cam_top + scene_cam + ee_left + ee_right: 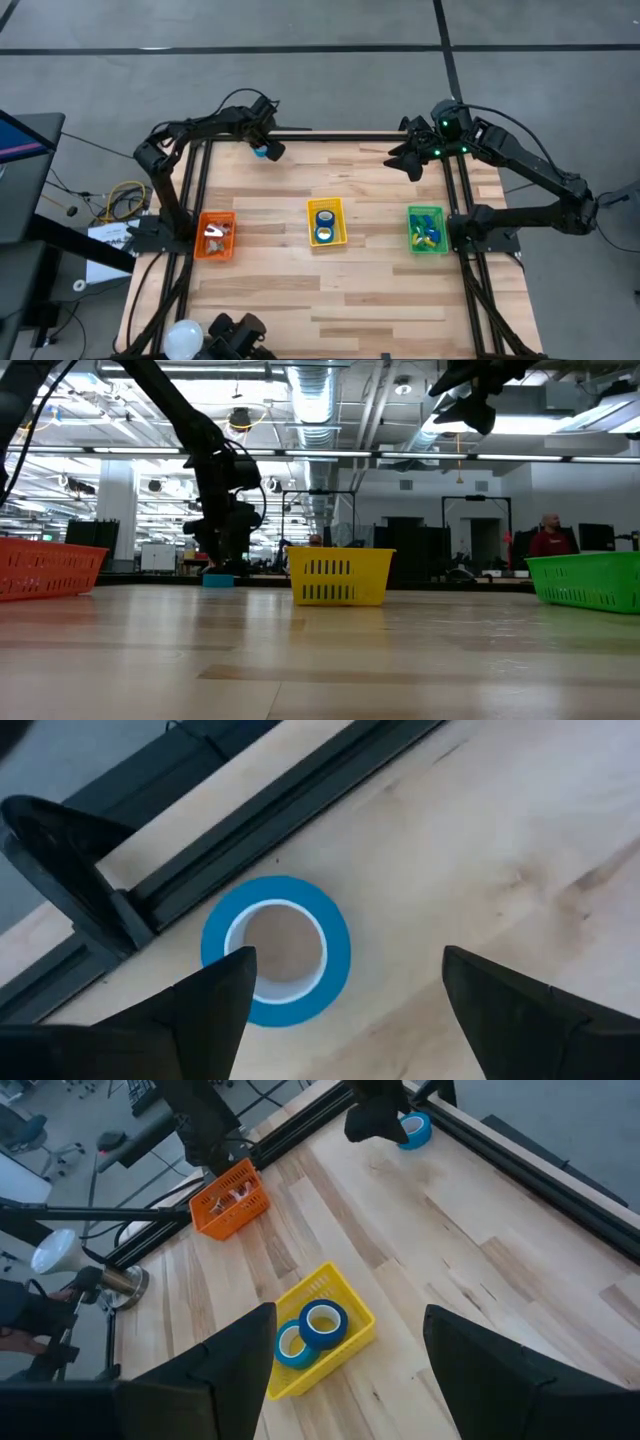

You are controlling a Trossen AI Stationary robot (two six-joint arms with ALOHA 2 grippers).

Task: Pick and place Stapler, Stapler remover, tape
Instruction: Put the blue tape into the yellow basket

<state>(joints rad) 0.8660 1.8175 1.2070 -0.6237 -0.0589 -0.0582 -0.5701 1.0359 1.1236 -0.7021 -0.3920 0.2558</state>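
Note:
A round roll of blue tape (277, 948) with a pale centre hole lies flat on the wooden table, beside the dark rail at its far edge (262, 152). My left gripper (347, 955) hangs open just above it, fingers pointing down; in the wrist view one finger overlaps the roll's rim, the other stands off to the side. My right gripper (345, 1320) waits open and raised over the far right of the table (410, 155). Two more tape rolls (312, 1330) lie in the yellow basket (327, 222). No loose stapler or stapler remover shows on the table.
An orange basket (215, 236) with pale pieces stands at the left. A green basket (427, 228) with blue and yellow pieces stands at the right. Dark frame rails run along the far edge (250, 820) and both sides. A person (548, 535) stands in the room behind.

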